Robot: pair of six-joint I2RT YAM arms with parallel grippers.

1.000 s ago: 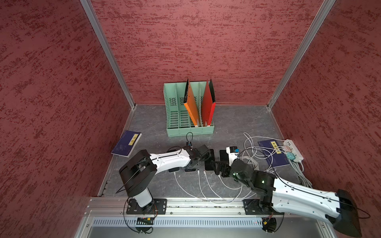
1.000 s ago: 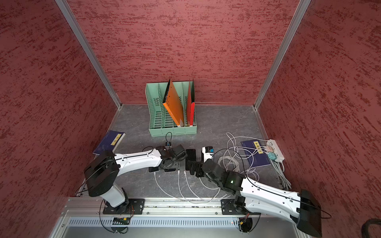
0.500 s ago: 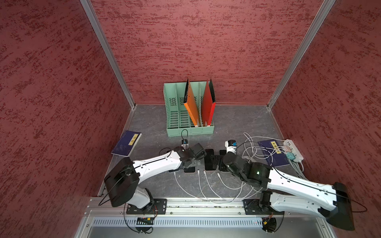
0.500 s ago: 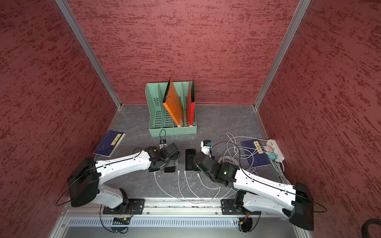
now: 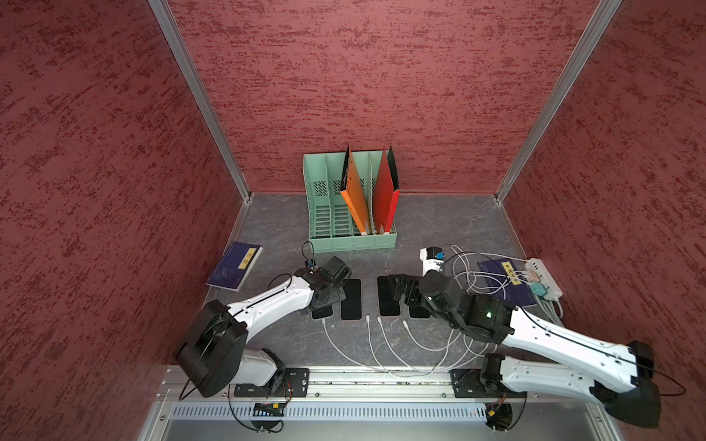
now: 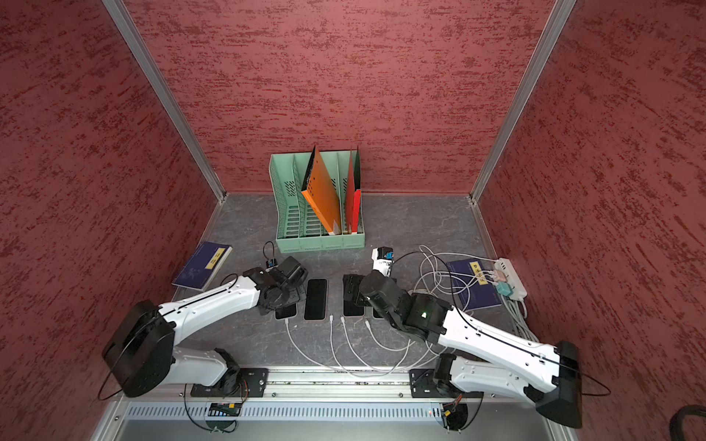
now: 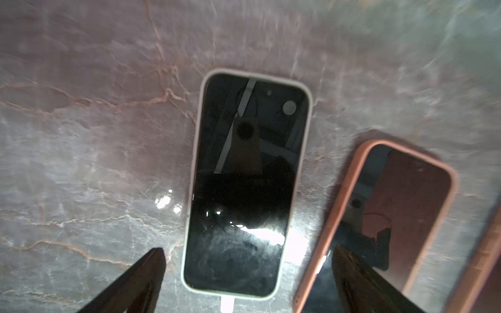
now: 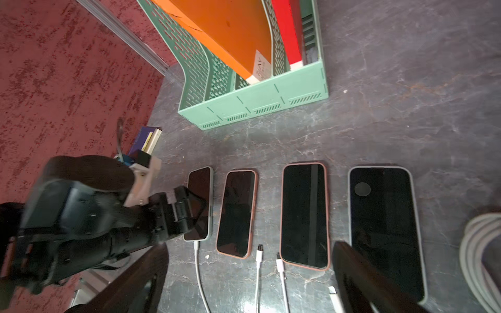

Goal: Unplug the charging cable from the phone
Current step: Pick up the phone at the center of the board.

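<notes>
Four dark-screened phones are lying side by side in a row on the grey marbled table [image 5: 439, 221], just in front of a green file rack [image 5: 351, 240]. The left gripper [image 5: 333, 297] is hovering over the phone in the white case [image 7: 244, 176] at the left end of the row, its fingers [image 7: 135, 281] spread wide on either side and gripping nothing. In both top views this gripper is covering most of that phone, so only its near end is showing. The left wrist view is showing the whole screen, with the white plug of the charging cable [image 7: 227, 303] sitting in the port at the phone's near edge. The right wrist view is giving the wider picture: the same cable is running into the white-cased phone, while two loose plugs [image 8: 259, 248] are lying on the table just beside the two phones in pink cases [image 8: 235, 214], apart from them. The right gripper [image 8: 249, 245] is hanging above the right part of the row, its fingers [image 8: 366, 284] also spread wide and empty. One finger is partly hiding a plug beside the fourth phone [image 8: 386, 230], so I cannot tell whether they are touching. Only the top views are showing the cables trailing off to a white power strip [image 5: 542, 275] at the right.
</notes>
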